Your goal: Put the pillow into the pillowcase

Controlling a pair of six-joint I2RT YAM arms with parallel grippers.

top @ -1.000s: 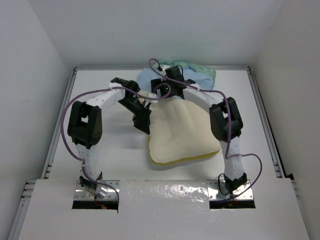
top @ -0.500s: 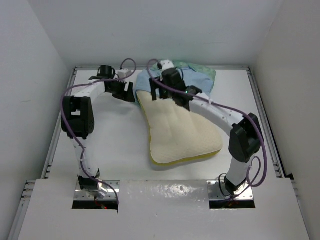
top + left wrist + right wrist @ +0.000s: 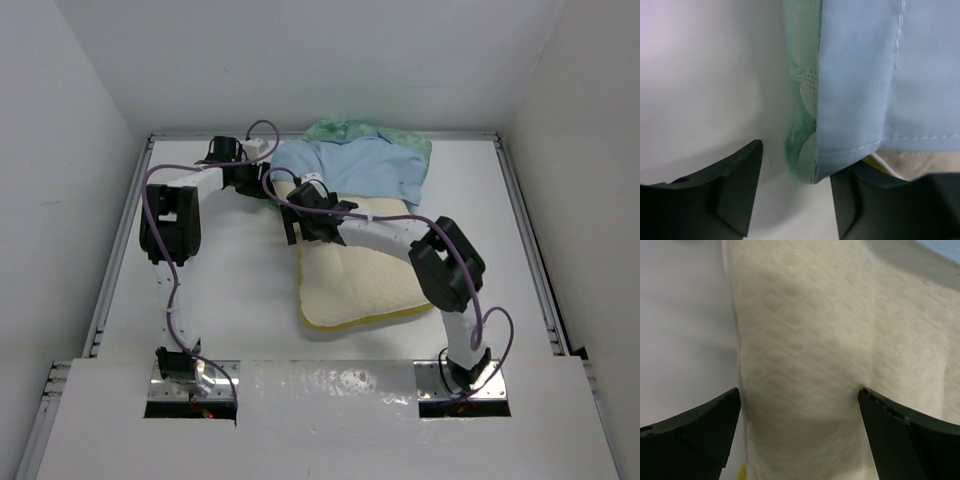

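Pinching the pale blue pillowcase point(image 3: 865, 75) hem, now loose between the jaws of the half-open left gripper point(image 3: 796, 167), should come before the wide-open, empty right gripper point(image 3: 800, 410) grips the cream quilted pillow point(image 3: 805, 330)

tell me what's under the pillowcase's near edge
The far end of the pillow: a cream strip with yellow edging shows below the hem of the pillowcase. How far it reaches underneath is hidden by the cloth.
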